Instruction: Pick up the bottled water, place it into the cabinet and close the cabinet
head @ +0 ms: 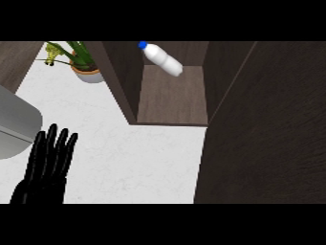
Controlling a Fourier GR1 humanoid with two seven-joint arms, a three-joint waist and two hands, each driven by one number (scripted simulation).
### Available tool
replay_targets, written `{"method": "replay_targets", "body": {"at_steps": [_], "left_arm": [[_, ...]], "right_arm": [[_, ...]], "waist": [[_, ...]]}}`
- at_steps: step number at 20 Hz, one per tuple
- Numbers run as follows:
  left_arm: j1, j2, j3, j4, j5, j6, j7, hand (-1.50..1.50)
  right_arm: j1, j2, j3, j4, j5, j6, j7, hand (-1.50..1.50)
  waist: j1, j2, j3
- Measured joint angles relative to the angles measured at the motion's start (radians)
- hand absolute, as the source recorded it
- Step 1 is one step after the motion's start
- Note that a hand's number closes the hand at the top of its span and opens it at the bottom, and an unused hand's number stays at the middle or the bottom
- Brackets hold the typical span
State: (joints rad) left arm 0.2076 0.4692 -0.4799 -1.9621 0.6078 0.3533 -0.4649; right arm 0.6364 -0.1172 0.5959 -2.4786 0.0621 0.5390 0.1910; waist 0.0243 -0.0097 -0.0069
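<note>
Placement is looking complete from my station: the bottled water (161, 59) is lying tilted at the back of the open cabinet (171, 98), blue cap toward the upper left, with no hand on it. I am judging the closing step to be what is left, which is calling for the dark door panel (278, 134) at the right to be swung across the opening. I am seeing the left hand (47, 168) resting at the lower left, fingers straight and holding nothing, while the right hand is showing nowhere.
</note>
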Motion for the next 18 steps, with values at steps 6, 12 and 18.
{"method": "replay_targets", "body": {"at_steps": [6,12,18], "left_arm": [[0.043,0.037,0.047,-0.022,0.035,-0.045,-0.010,-1.50],[0.090,0.068,0.082,-0.029,0.062,-0.093,-0.031,-1.50],[0.116,0.090,0.110,-0.036,0.086,-0.136,-0.042,-1.50]], "right_arm": [[-0.134,0.018,0.042,0.008,0.020,-0.001,0.104,1.50],[-0.288,0.010,0.112,0.026,0.045,-0.031,0.175,1.50],[-0.409,-0.029,0.144,0.034,0.058,-0.049,0.210,1.50]], "waist": [[0.007,-0.003,-0.001],[0.014,-0.003,-0.005],[0.021,0.001,-0.006]]}}
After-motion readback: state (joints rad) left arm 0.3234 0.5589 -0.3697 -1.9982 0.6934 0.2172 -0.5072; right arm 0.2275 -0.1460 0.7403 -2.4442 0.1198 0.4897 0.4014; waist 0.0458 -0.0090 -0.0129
